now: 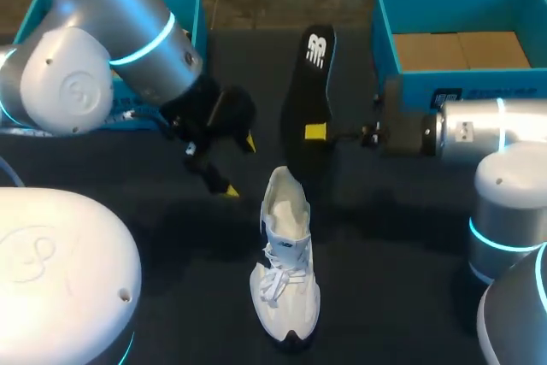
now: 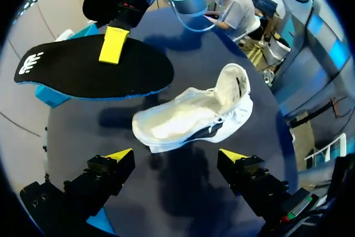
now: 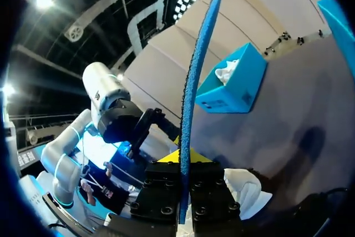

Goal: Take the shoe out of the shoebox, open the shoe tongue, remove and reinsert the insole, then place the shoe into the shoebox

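Observation:
The white shoe (image 1: 286,275) stands on the dark table with its tongue pulled open; it also shows as the shoe (image 2: 194,117) just ahead of my left gripper's fingers. My right gripper (image 1: 316,132) is shut on the black insole (image 1: 309,83), holding it in the air above the table beyond the shoe. Seen edge-on, the insole (image 3: 191,92) rises from between the closed fingers of the right gripper (image 3: 184,162). To the left of the shoe's opening, my left gripper (image 1: 239,166) stands open and holds nothing. The left gripper (image 2: 176,156) is also seen with its fingers wide apart.
The blue shoebox (image 1: 461,83) with a cardboard floor stands at the back right, behind my right wrist. A second blue box (image 1: 190,6) sits at the back left behind my left arm, and shows as the box (image 3: 233,81) with another white shoe inside.

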Robot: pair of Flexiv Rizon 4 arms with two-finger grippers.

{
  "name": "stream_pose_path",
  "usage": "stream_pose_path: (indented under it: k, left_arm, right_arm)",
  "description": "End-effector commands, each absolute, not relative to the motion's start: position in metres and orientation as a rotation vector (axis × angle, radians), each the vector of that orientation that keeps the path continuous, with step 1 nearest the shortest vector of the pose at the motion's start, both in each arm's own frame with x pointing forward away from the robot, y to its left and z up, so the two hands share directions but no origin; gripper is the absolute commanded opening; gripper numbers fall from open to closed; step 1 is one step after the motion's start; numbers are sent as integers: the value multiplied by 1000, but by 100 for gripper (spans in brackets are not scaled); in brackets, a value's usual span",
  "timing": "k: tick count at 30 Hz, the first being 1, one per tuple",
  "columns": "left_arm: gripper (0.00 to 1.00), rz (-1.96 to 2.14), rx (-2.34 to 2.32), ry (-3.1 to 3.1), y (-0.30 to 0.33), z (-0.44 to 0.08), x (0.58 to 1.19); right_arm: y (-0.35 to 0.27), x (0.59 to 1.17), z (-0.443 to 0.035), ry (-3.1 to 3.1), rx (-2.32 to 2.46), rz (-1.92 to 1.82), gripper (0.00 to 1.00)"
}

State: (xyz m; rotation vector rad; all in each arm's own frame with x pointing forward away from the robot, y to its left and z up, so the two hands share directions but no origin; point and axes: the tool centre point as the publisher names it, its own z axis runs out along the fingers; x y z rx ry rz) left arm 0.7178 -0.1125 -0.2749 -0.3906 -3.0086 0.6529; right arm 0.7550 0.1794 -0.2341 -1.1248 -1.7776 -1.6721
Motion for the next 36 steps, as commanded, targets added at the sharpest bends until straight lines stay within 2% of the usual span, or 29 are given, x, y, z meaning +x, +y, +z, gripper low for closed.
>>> stream_pose_path:
  k: [1,13,22,36]
  left_arm:
    - [100,644,-333,-3018,-115,-289,714]
    - [100,620,-333,-3029,-112,-292,712]
    - [100,688,-298,-3004,-112,-333,701]
    - [100,695,-256,-2981,-111,-343,705]
  right_arm:
    - [195,761,-259,-1729,-1081,-1704,0]
    - [195,761,-259,-1729,-1081,-1704,0]
    - [204,761,-275,-1780,-1059,-1726,0]
    - [204,758,-281,-1790,-1047,-1749,0]
